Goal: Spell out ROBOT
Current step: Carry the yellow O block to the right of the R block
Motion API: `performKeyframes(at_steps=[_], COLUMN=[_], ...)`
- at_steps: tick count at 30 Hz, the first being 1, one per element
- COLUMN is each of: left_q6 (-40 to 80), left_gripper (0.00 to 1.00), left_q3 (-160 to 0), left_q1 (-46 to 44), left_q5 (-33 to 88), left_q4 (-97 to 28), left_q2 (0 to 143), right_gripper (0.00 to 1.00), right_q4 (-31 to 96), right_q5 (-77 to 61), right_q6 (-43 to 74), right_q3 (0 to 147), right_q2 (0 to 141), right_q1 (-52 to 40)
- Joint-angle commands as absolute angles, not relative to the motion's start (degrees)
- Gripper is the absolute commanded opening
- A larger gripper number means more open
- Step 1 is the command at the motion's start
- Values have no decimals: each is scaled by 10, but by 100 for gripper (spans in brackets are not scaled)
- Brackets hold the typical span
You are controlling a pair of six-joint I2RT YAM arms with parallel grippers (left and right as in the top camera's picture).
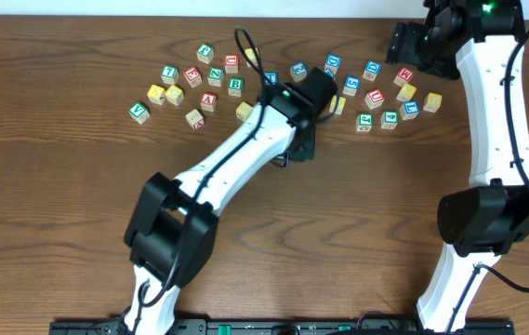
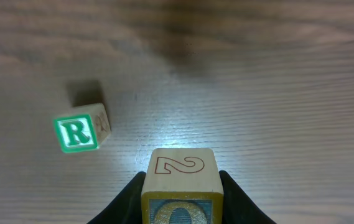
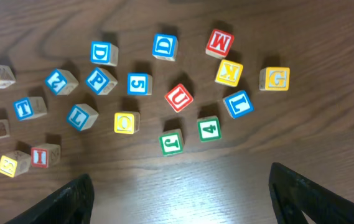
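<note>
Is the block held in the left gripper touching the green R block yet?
Apart. The left wrist view shows bare table between the held block and the green R block.

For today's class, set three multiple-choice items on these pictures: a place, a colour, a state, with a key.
1. Left wrist view: the R block lies where from the held block? A) right B) left C) on top
2. Right wrist view: the M block is what colour? A) green B) yellow C) red
3. The left tool is: A) shut on the held block B) open, empty C) out of view
Key: 1 B, it sits on the table to the left; 2 C, its face is red; 3 A, it clamps the block's sides.
</note>
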State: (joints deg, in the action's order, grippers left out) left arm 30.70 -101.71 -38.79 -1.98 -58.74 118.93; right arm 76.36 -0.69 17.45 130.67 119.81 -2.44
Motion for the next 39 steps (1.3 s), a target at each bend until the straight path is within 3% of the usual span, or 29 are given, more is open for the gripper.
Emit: performKeyframes(at_steps=[1,20,37,38,39], left_q6=[354,384,382,382,382], left_gripper=[23,24,24,25,33], left_q3=[-1002,-914,-910,-910,-910], left_q1=[-388,-366,-331,-332,-332], left_q5=[-53,-55,-54,-54,-54], left_q4=[-591,-490,-472,-472,-472], left_q2=[1216,1244,1244,1244,1244], right_gripper=[84,83,83,83,84], right_q4=[770,789,789,789,789], right_q5=[-10,-10,-10,-10,-10], right_q6=[166,166,166,166,166], right_q3=[1316,1316,1316,1316,1316], right_q2=[1189,1189,1189,1189,1189], right_q1=[-23,-23,-23,-23,-23])
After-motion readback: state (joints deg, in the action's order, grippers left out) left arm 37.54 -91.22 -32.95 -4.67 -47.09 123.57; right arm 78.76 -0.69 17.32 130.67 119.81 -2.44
